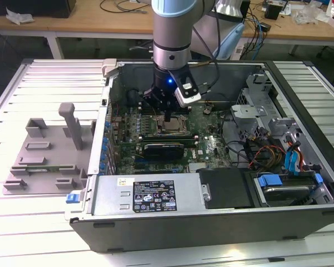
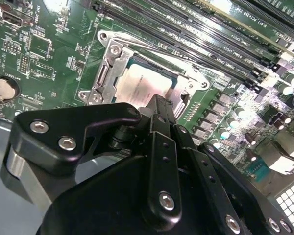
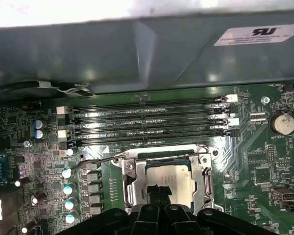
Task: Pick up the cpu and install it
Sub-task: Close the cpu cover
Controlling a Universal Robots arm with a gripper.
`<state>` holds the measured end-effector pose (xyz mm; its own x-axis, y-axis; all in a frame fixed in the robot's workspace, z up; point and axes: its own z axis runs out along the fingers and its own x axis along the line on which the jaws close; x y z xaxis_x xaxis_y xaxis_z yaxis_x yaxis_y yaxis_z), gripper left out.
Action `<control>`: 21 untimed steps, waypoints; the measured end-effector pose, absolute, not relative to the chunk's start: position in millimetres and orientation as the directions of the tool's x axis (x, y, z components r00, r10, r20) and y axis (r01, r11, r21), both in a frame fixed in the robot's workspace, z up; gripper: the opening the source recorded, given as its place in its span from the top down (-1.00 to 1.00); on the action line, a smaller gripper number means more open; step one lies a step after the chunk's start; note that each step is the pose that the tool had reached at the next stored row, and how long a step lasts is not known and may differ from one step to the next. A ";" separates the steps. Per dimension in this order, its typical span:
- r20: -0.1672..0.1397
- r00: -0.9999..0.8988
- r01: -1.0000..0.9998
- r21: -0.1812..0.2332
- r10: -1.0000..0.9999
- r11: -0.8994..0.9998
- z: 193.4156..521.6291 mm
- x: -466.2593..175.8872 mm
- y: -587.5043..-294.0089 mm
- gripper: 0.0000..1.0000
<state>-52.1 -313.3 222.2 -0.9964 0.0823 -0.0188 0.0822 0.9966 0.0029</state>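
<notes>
1. In the exterior view the arm [image 1: 175, 33] points straight down into the open computer case [image 1: 211, 222], w/ the gripper [image 1: 170, 115] low over the green motherboard [image 1: 211, 147]
2. The cpu [image 1: 172, 123] lies flat in the socket frame [image 1: 185, 123] near the middle of the board, silvery top up
3. In the second wrist view the cpu [image 2: 139, 87] sits inside the metal socket frame [image 2: 108, 73], which borders it on every side that shows; the gripper [image 2: 157, 104] covers its near edge
4. In the first wrist view the fingers [image 3: 154, 189] of the gripper [image 3: 159, 190] are drawn together w/ only a thin slit btwn them & nothing pinched there; the tips hang over the cpu [image 3: 170, 176] (contact w/ its top: can't tell)
5. A thin wire lever [image 3: 95, 160] juts out from one side of the socket frame [image 3: 130, 183]
6. Long memory slots [image 3: 147, 122] run side by side just beside the socket, btwn it & the case wall
7. A coin cell [image 3: 282, 123] sits on the board, apart from the socket
8. Grey fixture blocks [image 1: 44, 150] rest on the slatted table [image 1: 22, 233] outside the case, at the exterior view's left, well apart from the gripper
</notes>
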 end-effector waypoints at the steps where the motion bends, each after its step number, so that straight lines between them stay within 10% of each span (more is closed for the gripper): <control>1: -0.019 -0.996 0.082 0.003 0.082 0.997 221.8 -54.0 -313.3 0.79; 21: -0.019 -0.999 0.031 0.002 0.031 1.000 211.5 -65.6 -313.5 0.79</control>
<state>-65.6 -313.5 211.5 -0.9993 0.0307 -0.0189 0.0307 0.9995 0.0023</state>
